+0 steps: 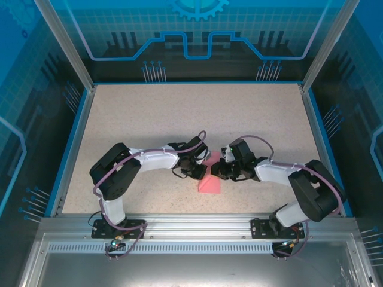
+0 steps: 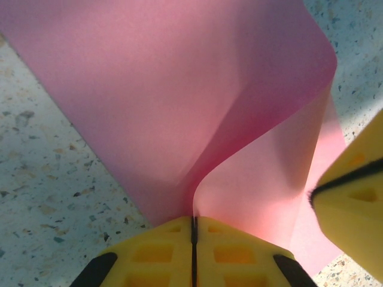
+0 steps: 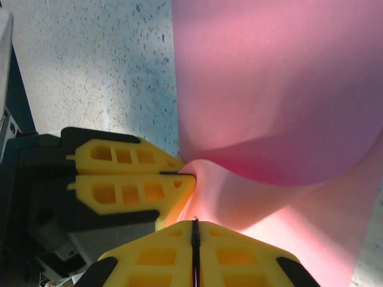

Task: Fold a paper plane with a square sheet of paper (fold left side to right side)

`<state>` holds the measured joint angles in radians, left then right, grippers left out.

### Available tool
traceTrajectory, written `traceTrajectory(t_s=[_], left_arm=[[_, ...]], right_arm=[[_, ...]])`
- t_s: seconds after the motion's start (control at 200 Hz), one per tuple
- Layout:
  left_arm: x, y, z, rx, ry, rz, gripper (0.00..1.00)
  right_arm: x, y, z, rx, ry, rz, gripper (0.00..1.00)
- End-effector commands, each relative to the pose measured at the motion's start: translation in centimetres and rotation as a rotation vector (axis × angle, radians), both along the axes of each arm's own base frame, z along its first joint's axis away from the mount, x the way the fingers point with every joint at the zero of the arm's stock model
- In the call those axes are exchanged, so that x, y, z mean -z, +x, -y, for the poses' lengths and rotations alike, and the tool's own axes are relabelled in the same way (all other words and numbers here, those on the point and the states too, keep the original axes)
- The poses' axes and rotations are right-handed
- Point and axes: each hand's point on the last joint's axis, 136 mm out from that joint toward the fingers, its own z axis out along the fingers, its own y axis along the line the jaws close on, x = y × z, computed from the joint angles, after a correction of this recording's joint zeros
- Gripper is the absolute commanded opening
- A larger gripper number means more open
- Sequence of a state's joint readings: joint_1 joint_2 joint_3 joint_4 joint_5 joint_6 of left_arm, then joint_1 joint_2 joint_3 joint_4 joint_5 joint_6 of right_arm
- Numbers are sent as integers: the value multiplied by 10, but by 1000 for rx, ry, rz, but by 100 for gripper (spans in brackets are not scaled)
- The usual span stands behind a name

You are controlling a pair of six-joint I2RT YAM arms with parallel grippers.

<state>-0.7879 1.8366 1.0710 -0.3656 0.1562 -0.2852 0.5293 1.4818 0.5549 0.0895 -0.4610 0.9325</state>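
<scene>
The square sheet of paper (image 1: 209,184) is pink and lies mid-table between the two arms, partly lifted and curled. In the left wrist view the paper (image 2: 179,95) bends up from the table into an S-shaped curl, and my left gripper (image 2: 194,219) is shut on its edge. From the right wrist, the paper (image 3: 275,89) bulges over in a loop, and my right gripper (image 3: 194,222) is shut on nothing near the left gripper's fingers (image 3: 131,179). Seen from above, the left gripper (image 1: 198,171) and right gripper (image 1: 219,173) meet tip to tip over the sheet.
The speckled beige table (image 1: 179,119) has a blue rim (image 1: 70,149) and blue-lit walls around it. Open tabletop lies behind the arms and to either side. A metal rail (image 1: 191,222) carrying both arm bases runs along the near edge.
</scene>
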Motion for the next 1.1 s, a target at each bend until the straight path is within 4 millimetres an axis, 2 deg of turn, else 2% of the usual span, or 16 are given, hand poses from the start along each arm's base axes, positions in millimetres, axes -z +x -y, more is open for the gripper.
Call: traceTrajectory(t_s=[0.0,0.315,1.095], left_arm=[[5,-3,-1,17,4,-22,8],[6,-4,-2,18,10,-24,8],[8,-5,-6,26,42,-29,10]], right_arm=[[-8,10,-11,-8,30,27,10],[3,13,-14,-39,-12,7,10],[29,-2,9,-77,-173,-22,10]])
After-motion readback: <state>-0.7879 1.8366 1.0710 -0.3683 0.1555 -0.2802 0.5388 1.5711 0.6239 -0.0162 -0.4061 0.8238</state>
